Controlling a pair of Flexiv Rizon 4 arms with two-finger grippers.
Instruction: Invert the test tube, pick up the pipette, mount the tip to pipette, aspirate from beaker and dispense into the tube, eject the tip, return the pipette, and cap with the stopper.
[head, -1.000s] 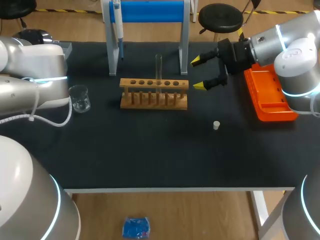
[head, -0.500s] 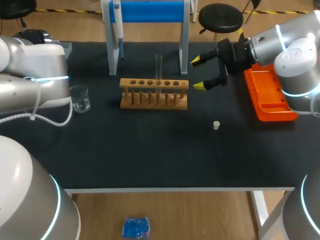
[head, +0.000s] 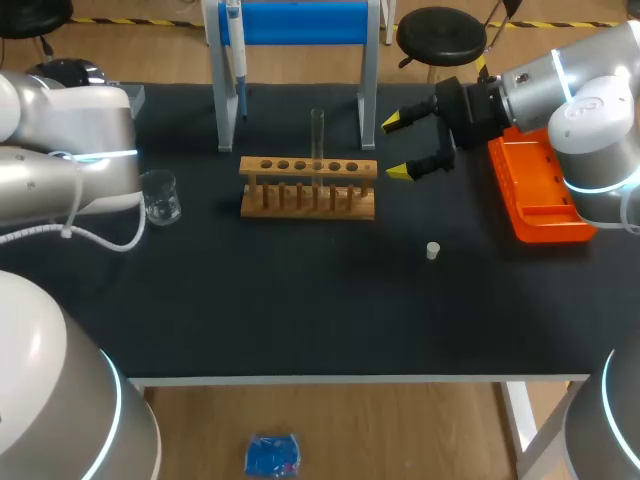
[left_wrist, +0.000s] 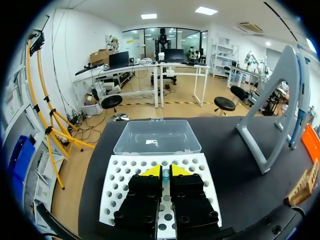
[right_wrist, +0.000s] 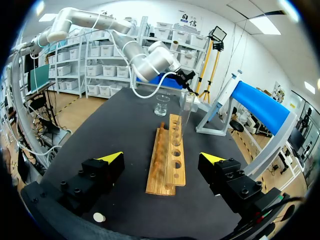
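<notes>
In the left wrist view my left gripper hovers over a white tip rack, shut on a small bluish pipette tip pinched between its yellow ends. In the head view both arms show. A clear test tube stands upright in the wooden rack. The pipette hangs on the blue-topped stand. A glass beaker sits to the rack's left. The white stopper lies on the mat. My right gripper is open just right of the rack, holding nothing.
An orange tray lies at the table's right edge under my right arm. A clear lidded box adjoins the tip rack on its far side. The stand's grey leg rises to the right of it.
</notes>
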